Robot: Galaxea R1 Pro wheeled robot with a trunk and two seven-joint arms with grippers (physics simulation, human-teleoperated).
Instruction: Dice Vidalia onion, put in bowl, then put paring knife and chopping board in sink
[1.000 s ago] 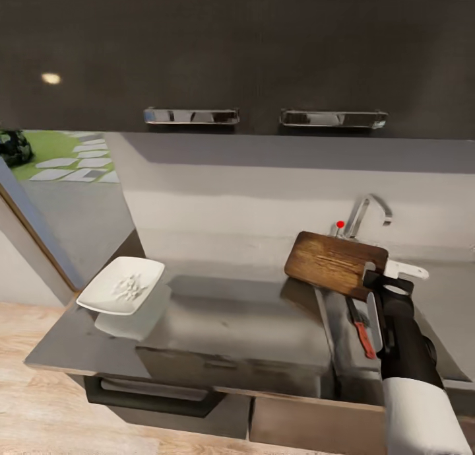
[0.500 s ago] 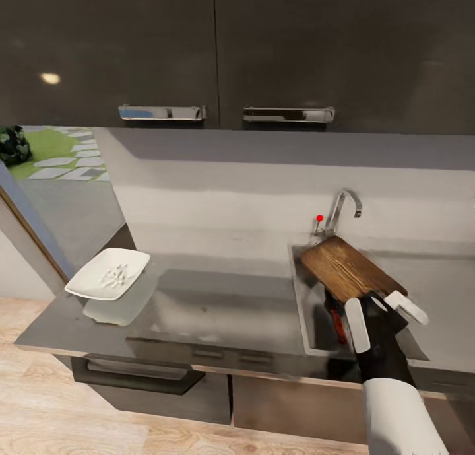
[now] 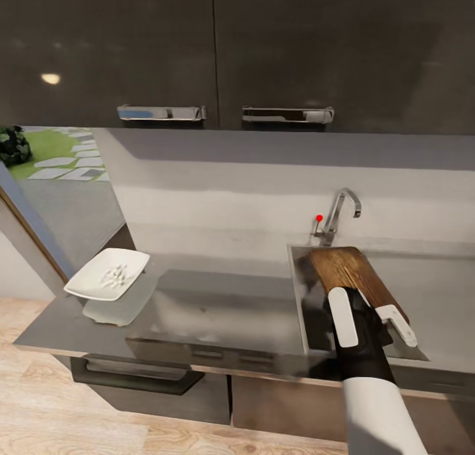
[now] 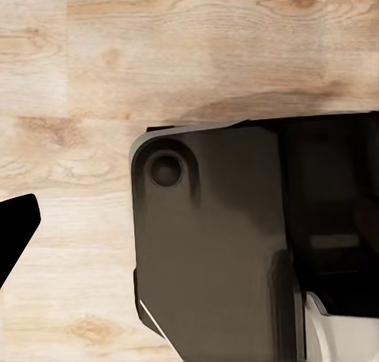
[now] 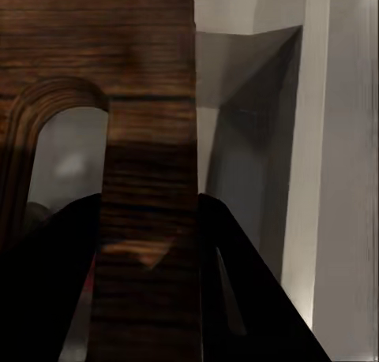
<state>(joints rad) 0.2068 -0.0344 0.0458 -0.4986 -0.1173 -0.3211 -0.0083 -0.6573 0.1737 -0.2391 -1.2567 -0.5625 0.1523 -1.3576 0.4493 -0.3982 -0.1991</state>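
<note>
Head view: the right gripper (image 3: 373,319) pinches the near end of the chopping board (image 3: 344,269), which slants over the sink (image 3: 300,290) toward its back edge by the tap (image 3: 338,212). The bowl (image 3: 107,274) of onion dice (image 3: 113,275) sits at the countertop (image 3: 218,303) left end.

Left wrist view: wood floor (image 4: 158,54); the left gripper's state cannot be told.

Right wrist view: board's slot handle (image 5: 63,157) between dark fingers (image 5: 245,299)
</note>
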